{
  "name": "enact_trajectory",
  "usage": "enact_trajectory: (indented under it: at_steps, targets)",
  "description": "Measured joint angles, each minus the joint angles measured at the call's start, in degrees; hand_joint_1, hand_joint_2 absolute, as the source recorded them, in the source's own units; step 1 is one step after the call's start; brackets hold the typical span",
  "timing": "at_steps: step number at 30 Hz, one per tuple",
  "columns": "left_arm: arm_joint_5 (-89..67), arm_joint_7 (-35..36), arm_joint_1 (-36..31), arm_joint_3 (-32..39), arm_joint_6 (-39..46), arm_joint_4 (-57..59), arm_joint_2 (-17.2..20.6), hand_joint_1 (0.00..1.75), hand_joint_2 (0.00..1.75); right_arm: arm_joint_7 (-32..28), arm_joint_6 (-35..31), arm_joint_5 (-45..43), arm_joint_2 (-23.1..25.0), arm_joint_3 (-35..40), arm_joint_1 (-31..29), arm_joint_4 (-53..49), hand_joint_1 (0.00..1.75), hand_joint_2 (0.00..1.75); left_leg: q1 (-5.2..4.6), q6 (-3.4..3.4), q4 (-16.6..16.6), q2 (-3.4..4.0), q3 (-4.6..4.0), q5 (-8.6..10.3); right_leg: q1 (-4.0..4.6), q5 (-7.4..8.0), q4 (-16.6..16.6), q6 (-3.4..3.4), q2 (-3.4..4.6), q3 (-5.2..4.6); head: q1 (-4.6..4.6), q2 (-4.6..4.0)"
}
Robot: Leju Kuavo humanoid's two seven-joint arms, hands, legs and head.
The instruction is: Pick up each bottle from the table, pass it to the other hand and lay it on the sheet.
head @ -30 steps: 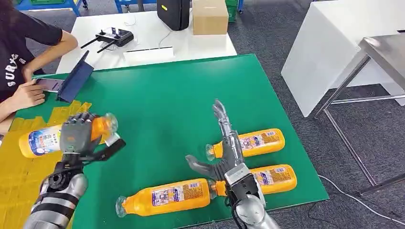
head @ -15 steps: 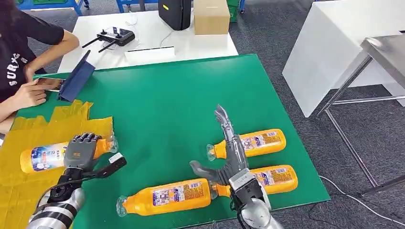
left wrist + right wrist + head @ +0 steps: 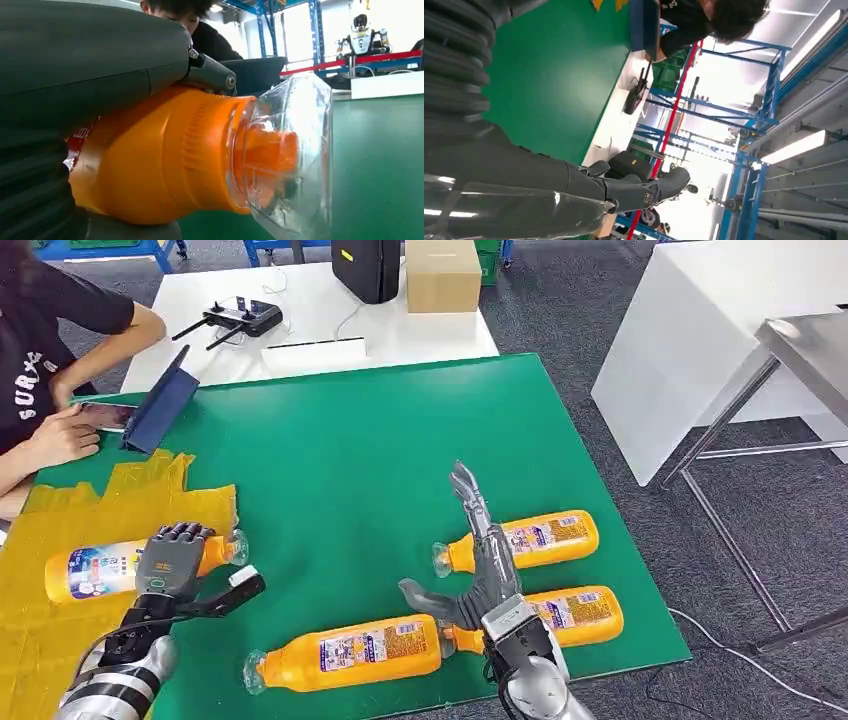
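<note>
Where the green table meets the white desk behind it: remote controller, black case and cardboard box noted on the desk. Person seated at the far left corner, one hand by a phone and a propped blue tablet cover. White cabinet and steel table frame off to the right, apart from the work surface.

Yellow sheet spread over the left part of the table. Held bottle lying across the sheet, clear cap end reaching just past its edge toward the green. Left hand over the neck end, fingers curled down over the orange body, thumb under the bottle's neck. Confirmed in the left wrist view: same bottle pressed against the palm, cap close to the lens; whether resting on the sheet or just above it cannot be told.

Right hand flat and empty, fingers spread and stretched forward, thumb out to the left. Set over three bottles: far bottle, near right bottle, near left bottle. Neck ends of the right pair partly hidden by this hand and wrist; no contact with them. Right wrist view turned and largely blocked by dark fingers.
</note>
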Motion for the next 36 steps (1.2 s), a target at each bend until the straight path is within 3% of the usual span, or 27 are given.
enact_trajectory:
  at_steps: [28, 33, 36]
  targets:
    - [8.0, -7.9, -3.0, 14.9, 0.2, 2.7, -7.4, 0.00, 1.75, 0.9, -0.2, 1.2, 0.2, 0.0, 0.2, 0.0, 0.00, 1.75, 0.00, 0.00, 0.0, -0.03, 0.02, 0.00, 0.00, 0.00, 0.0, 0.00, -0.02, 0.02, 0.00, 0.00]
    - [19.8, -14.9, -5.2, 15.9, -1.5, 6.3, -8.6, 0.00, 1.75, 1.2, 0.1, 2.1, 0.5, 0.0, 0.2, 0.0, 0.00, 1.75, 0.00, 0.00, 0.0, -0.03, 0.01, 0.00, 0.00, 0.00, 0.0, 0.00, -0.02, 0.02, 0.00, 0.00]
    - [35.3, -22.1, -5.6, 16.2, -10.4, 6.3, -9.8, 0.00, 1.75, 1.4, 0.2, 3.0, 0.6, 0.0, 0.2, 0.0, 0.00, 1.75, 0.00, 0.00, 0.0, -0.03, 0.01, 0.00, 0.00, 0.00, 0.0, 0.00, -0.03, 0.02, -0.02, 0.02]
